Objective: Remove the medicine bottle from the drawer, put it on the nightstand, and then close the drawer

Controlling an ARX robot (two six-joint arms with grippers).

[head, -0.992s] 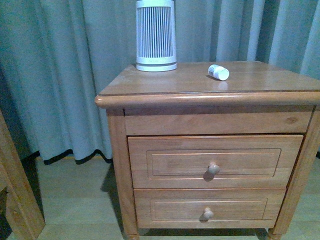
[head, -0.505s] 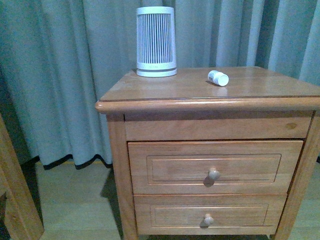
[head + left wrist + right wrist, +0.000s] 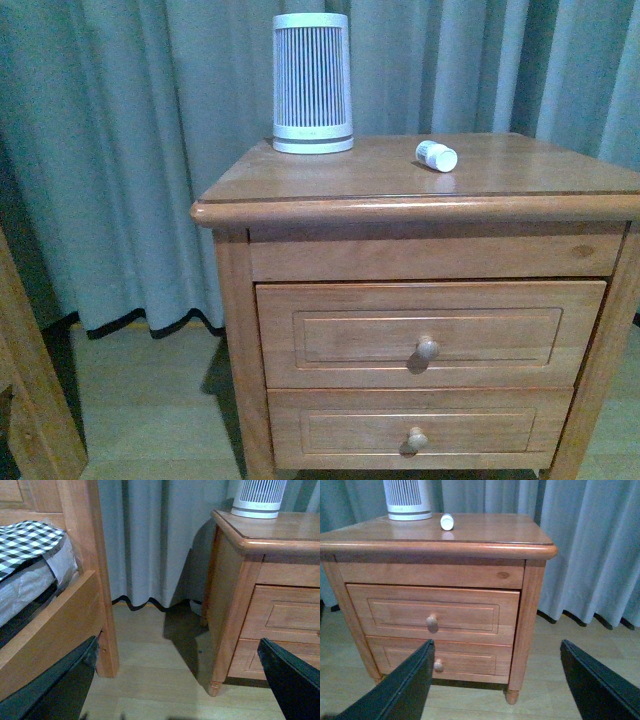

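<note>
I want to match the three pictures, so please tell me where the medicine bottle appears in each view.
Front view: medicine bottle lies on its side on the nightstand top, right of the ribbed white device.
Left wrist view: not in it.
Right wrist view: bottle lies beside the device.
Shared landmark: the ribbed white device.

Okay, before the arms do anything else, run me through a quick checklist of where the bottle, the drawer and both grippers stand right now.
1. medicine bottle on the nightstand top: ok, though lying on its side.
2. Bottle away from the top's edges: ok; it also sits apart from the white ribbed device.
3. drawer shut: looks ok, front about flush with the frame; full seating cannot tell.
4. left gripper empty: ok, fingers wide apart, nothing between.
5. right gripper empty: ok, open, off the cabinet.
6. Lower drawer shut: ok.
</note>
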